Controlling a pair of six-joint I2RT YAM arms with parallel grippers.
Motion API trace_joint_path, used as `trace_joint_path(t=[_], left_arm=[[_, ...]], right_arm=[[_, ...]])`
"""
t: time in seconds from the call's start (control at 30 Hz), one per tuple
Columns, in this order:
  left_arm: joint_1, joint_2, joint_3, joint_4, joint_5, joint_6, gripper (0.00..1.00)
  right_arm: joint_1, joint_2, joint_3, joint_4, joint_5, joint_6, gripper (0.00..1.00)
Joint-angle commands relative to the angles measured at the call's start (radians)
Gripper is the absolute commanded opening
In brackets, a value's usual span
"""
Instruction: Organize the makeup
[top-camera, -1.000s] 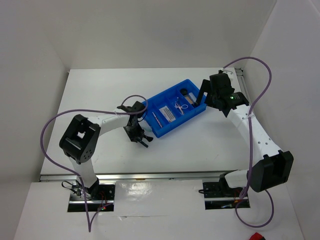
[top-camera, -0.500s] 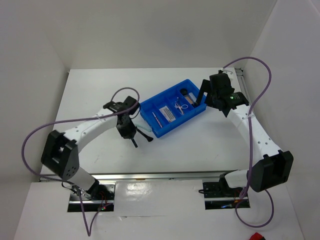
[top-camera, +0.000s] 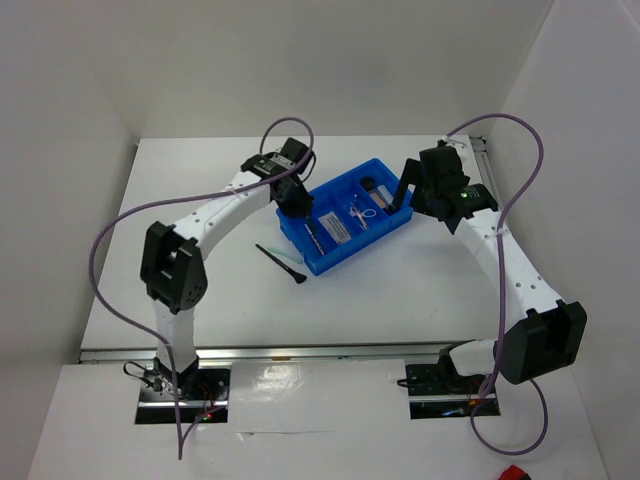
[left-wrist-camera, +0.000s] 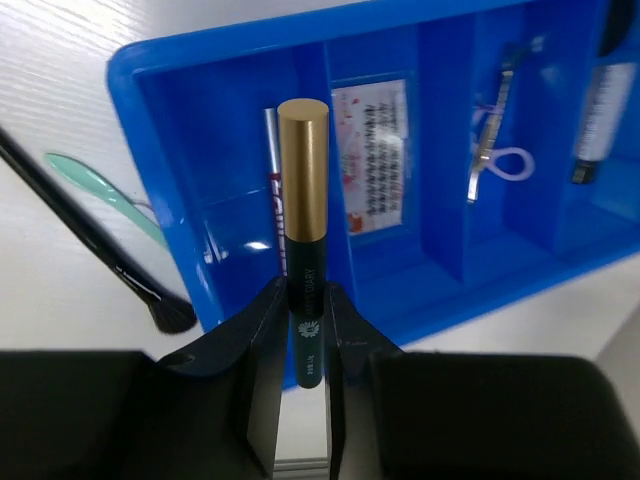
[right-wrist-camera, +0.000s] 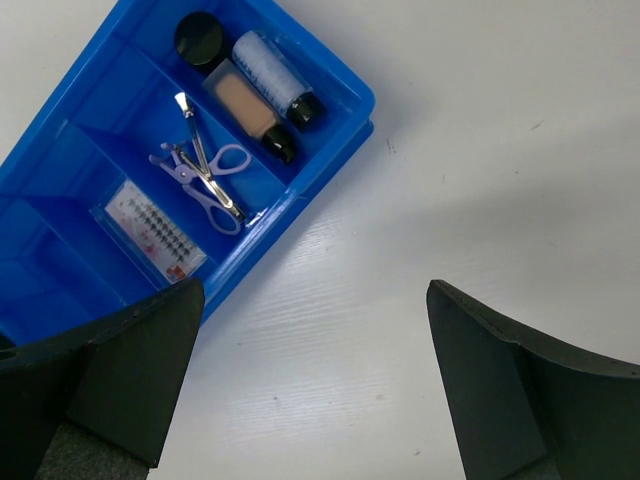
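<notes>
My left gripper (top-camera: 297, 200) (left-wrist-camera: 303, 335) is shut on a dark mascara tube with a gold cap (left-wrist-camera: 303, 220) and holds it above the left end of the blue tray (top-camera: 318, 262) (left-wrist-camera: 200, 60). Below it a pencil (left-wrist-camera: 270, 190) lies in one compartment and a white lash card (left-wrist-camera: 370, 155) in the one beside it. A black brush (top-camera: 280, 262) (left-wrist-camera: 90, 240) and a mint spatula (left-wrist-camera: 110, 195) lie on the table left of the tray. My right gripper (top-camera: 408, 190) (right-wrist-camera: 315, 370) is open and empty over the table at the tray's right end.
The tray (right-wrist-camera: 345, 80) also holds a black round jar (right-wrist-camera: 200, 40), a beige tube (right-wrist-camera: 250, 110), a clear bottle (right-wrist-camera: 275, 75), a lilac-handled curler (right-wrist-camera: 205, 175) and the card (right-wrist-camera: 155, 235). White walls stand on three sides.
My left arm has swung from the table beside the brush up and back to the tray's left end. The brush stays on the table. The right arm has not moved.
</notes>
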Motion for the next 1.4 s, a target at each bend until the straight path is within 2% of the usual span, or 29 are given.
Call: trace_joint_path(t=[0.0,0.07,0.13,0.17,0.2,0.27,0.3,0.43,0.47,0.53,0.63,0.67,0.7,0.73,0.8,0.83,0.87,0.93,0.97,1.07,1.33,1.37], left_arm=[[-0.004,0.067,0.084,-0.034,0.017,0.01,0.0],[-0.004,0.095,0.096,-0.057,0.004,-0.013,0.01],[-0.004,0.106,0.096,-0.057,0.004,-0.013,0.1],[-0.004,0.106,0.066,-0.057,0.004,-0.023,0.17],[-0.004,0.106,0.052,-0.039,0.004,-0.023,0.32],[-0.004,0.106,0.041,-0.014,0.013,-0.013,0.44],[-0.004,0.106,0.041,-0.014,0.013,-0.004,0.57],[-0.004,0.086,0.041,-0.003,0.023,0.005,0.81],[-0.013,0.06,0.032,-0.003,0.023,0.005,0.82],[-0.013,0.037,0.032,-0.017,0.009,0.005,0.82],[-0.013,-0.041,-0.014,-0.084,-0.054,-0.032,0.57],[-0.013,-0.067,-0.047,-0.084,-0.071,-0.041,0.5],[0.0,-0.127,-0.131,-0.098,-0.092,-0.068,0.39],[0.0,-0.158,-0.185,-0.098,-0.092,-0.081,0.36],[0.023,-0.213,-0.302,-0.042,-0.053,-0.101,0.37],[0.042,-0.247,-0.403,-0.014,-0.031,-0.101,0.43],[0.042,-0.247,-0.437,0.003,-0.013,-0.11,0.46],[0.052,-0.256,-0.488,0.003,-0.003,-0.121,0.54],[0.052,-0.256,-0.497,0.003,-0.003,-0.121,0.61],[0.062,-0.256,-0.525,0.044,-0.003,-0.11,0.68],[0.062,-0.207,-0.566,0.1,0.055,-0.119,0.7],[0.062,-0.207,-0.566,0.1,0.055,-0.119,0.67]], right_arm=[[-0.014,-0.03,-0.006,0.005,0.024,0.0,1.0],[-0.014,-0.03,-0.006,0.005,0.033,0.0,1.0],[-0.014,-0.039,-0.006,0.005,0.033,-0.01,1.0],[-0.014,-0.04,-0.006,0.005,0.033,-0.01,1.0],[-0.014,-0.04,-0.006,0.005,0.033,-0.01,1.0],[-0.014,-0.04,-0.006,0.005,0.033,-0.01,1.0],[-0.014,-0.04,-0.006,0.005,0.033,-0.01,1.0],[-0.014,-0.04,-0.016,0.005,0.024,-0.01,1.0],[-0.014,-0.04,-0.016,0.005,0.024,-0.01,1.0],[-0.014,-0.049,-0.016,0.005,0.024,-0.01,1.0],[-0.014,-0.059,-0.016,0.005,0.024,-0.01,1.0],[-0.014,-0.059,-0.016,0.005,0.024,-0.01,1.0],[-0.014,-0.07,-0.025,0.005,0.024,-0.01,1.0],[-0.014,-0.07,-0.034,0.005,0.024,-0.01,1.0],[-0.014,-0.07,-0.034,0.005,0.024,-0.01,1.0],[-0.014,-0.07,-0.034,0.005,0.024,-0.01,1.0],[-0.014,-0.07,-0.034,0.005,0.013,-0.01,1.0],[-0.023,-0.061,-0.034,0.016,0.004,-0.01,1.0],[-0.023,-0.061,-0.034,0.016,0.004,-0.01,1.0],[-0.023,-0.05,-0.025,0.006,0.004,-0.01,1.0],[-0.023,-0.081,-0.043,-0.003,0.013,-0.01,1.0],[-0.023,-0.081,-0.043,-0.012,0.013,-0.01,1.0]])
